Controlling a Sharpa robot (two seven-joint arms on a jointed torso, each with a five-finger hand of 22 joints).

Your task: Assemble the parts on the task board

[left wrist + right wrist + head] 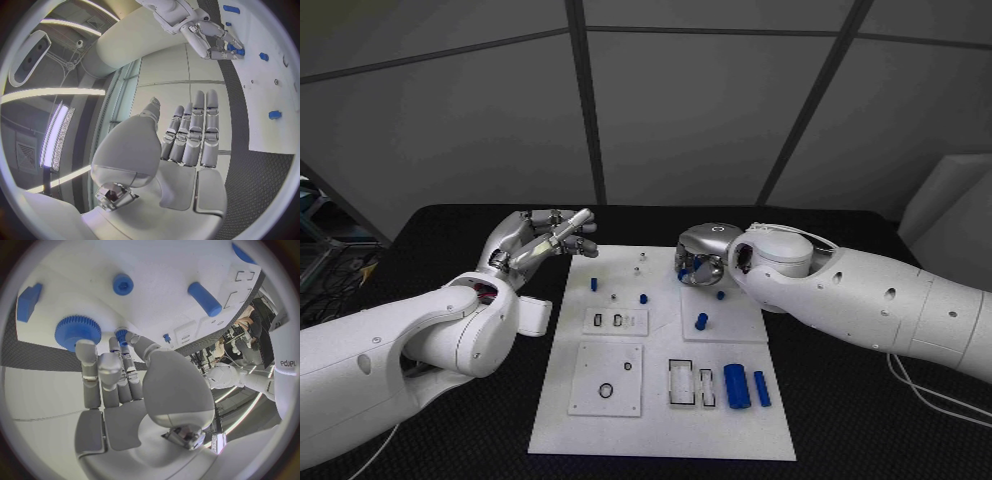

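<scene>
One marking can be read: dark lettering on a white robot arm [284,365] at the rim of the right wrist view, seen upside down and apparently spelling "sharpa". The task board [661,420] and blue parts [736,385] carry no readable text.

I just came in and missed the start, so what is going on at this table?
A two-armed robot is assembling small blue parts on a white board. Its right robot hand is down at the far end of the board, fingertips against a small blue gear beside a larger one. The left robot hand is raised off the board's far left corner, fingers straight and holding nothing. Several blue cylinders lie loose nearer the robot.
</scene>
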